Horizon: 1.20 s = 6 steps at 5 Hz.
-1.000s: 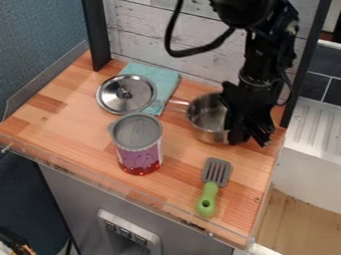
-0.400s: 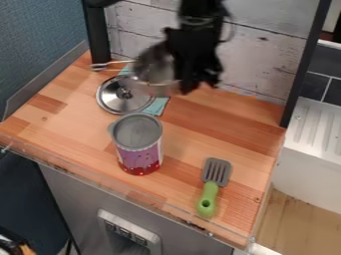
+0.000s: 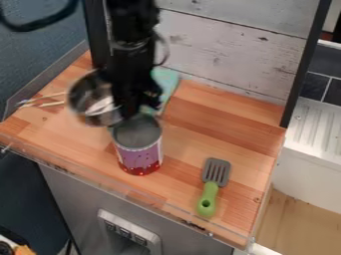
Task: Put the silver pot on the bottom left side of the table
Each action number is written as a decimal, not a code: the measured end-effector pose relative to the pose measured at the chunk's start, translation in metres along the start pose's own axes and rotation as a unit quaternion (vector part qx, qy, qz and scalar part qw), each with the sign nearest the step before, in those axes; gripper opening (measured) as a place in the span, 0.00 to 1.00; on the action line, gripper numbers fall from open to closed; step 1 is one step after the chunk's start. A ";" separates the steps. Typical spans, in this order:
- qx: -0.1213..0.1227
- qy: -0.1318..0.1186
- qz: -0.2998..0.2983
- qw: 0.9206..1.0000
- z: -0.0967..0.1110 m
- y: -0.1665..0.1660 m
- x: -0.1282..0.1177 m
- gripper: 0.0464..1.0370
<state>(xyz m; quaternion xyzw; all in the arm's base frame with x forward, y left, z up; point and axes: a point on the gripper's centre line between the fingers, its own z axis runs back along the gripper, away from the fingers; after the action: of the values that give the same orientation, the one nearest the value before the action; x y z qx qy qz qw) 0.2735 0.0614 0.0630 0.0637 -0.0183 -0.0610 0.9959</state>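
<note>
Nearest the camera, the green-handled spatula [image 3: 208,199] lies flat toward the right of the wooden table [image 3: 176,187], position unchanged from the earlier frames. The purple canister [image 3: 140,158] stands upright left of centre, likewise undisturbed.

Beyond it, on the left side, the silver pot [image 3: 85,99] is off the surface, its opening tipped toward the camera and its wire handle [image 3: 52,104] pointing left. The gripper [image 3: 126,112] is at the pot's right side, just behind the canister. Jaws: judged to be pinching the pot's wall, since the pot has travelled with them. Farther back, part of the blue cloth [image 3: 166,82] lies by the pale plank wall [image 3: 220,50].

Change on record: the pot was at the back right, was then carried across the rear, and has now come farther left and somewhat nearer the front edge. Finding: the sideways carry appears largely complete; the forward carry and the lowering remain outstanding. Recommended next: bring the pot toward the front left corner, level it, set it down, then release. Hazards noted: the pot could knock the canister, and the handle could overhang the left edge.
</note>
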 end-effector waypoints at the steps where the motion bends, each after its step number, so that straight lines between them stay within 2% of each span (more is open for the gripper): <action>1: 0.000 0.023 0.018 1.000 -0.013 0.014 -0.026 0.04; 2: 0.013 0.024 0.003 1.000 -0.019 0.033 -0.024 0.04; 3: 0.014 0.013 -0.017 1.000 -0.024 0.052 -0.020 0.04; 4: 0.001 0.024 -0.035 0.999 -0.037 0.057 -0.018 0.04; 5: 0.006 0.018 -0.045 0.999 -0.030 0.064 -0.011 0.04; 6: -0.012 0.025 -0.048 0.998 -0.040 0.068 -0.019 0.04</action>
<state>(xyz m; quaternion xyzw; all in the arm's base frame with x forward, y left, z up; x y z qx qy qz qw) 0.2645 0.1353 0.0311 0.0543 0.0102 -0.1077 0.9926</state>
